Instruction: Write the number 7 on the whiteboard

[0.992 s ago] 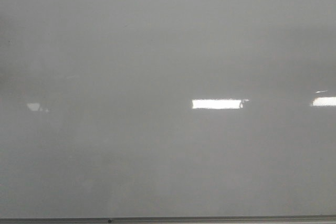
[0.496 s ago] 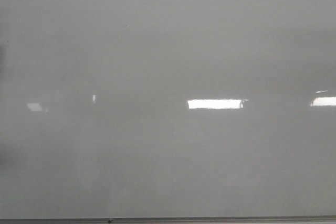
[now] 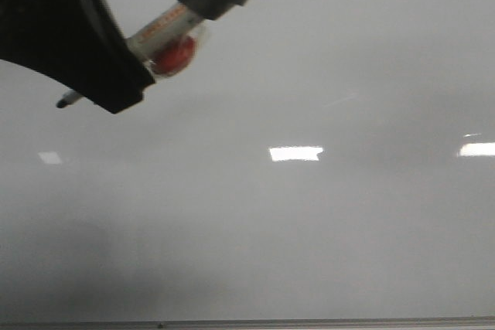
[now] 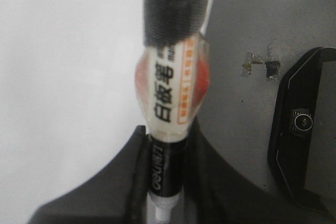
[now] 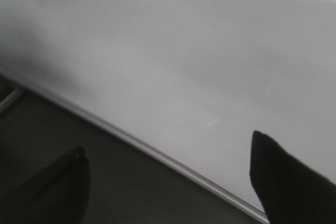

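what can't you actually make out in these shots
- Marker tip: in the front view, whether it touches the whiteboard cannot be told; in the left wrist view it is cut off by the edge.
- Left gripper: the front view cuts off most of it, leaving a dark blurred mass.
- Right gripper: the right wrist view shows only two dark fingertips.
- Number 7: no stroke visible; a faint line could not be told apart from glare.

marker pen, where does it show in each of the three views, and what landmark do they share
Front view: the marker pen is at upper left, clamped in the left gripper, its tip pointing left over the whiteboard.
Left wrist view: it runs up the centre, between the dark fingers.
Right wrist view: not in it.
Shared landmark: the whiteboard, pale area in the left wrist view.
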Controlling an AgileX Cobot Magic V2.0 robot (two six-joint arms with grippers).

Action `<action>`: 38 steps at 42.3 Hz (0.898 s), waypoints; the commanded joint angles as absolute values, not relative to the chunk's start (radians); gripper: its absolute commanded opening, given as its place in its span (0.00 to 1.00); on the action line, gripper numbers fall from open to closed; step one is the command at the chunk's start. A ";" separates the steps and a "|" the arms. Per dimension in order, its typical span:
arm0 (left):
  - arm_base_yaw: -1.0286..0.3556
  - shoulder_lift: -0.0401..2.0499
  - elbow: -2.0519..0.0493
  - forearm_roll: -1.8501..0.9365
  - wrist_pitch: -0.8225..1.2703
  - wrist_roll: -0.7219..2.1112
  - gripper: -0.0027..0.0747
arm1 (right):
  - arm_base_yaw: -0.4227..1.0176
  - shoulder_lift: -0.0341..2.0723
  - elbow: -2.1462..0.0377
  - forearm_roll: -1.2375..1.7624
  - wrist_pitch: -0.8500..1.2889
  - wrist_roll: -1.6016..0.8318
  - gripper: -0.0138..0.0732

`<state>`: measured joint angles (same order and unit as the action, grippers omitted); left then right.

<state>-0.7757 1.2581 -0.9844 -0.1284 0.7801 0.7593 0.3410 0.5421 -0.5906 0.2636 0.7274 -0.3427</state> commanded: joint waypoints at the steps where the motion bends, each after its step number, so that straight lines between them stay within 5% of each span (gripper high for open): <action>1: -0.858 1.227 -1.019 -0.135 0.708 0.809 0.02 | 0.449 0.605 -0.677 0.392 0.746 -0.496 0.89; 14: -1.022 1.227 -1.019 -0.135 0.647 0.809 0.02 | 0.677 0.812 -0.810 0.464 0.744 -0.567 0.89; 31: -1.024 1.227 -1.019 -0.142 0.627 0.809 0.02 | 0.810 0.985 -0.890 0.465 0.663 -0.594 0.88; 35: -1.024 1.227 -1.019 -0.142 0.622 0.809 0.02 | 0.810 0.988 -0.891 0.466 0.672 -0.594 0.81; 38: -1.024 1.227 -1.019 -0.142 0.622 0.809 0.02 | 0.810 0.988 -0.891 0.470 0.685 -0.594 0.66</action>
<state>-1.0179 1.2581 -0.9844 -0.1248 0.6788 0.8094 0.8065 0.9952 -0.8522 0.4382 0.7205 -0.5795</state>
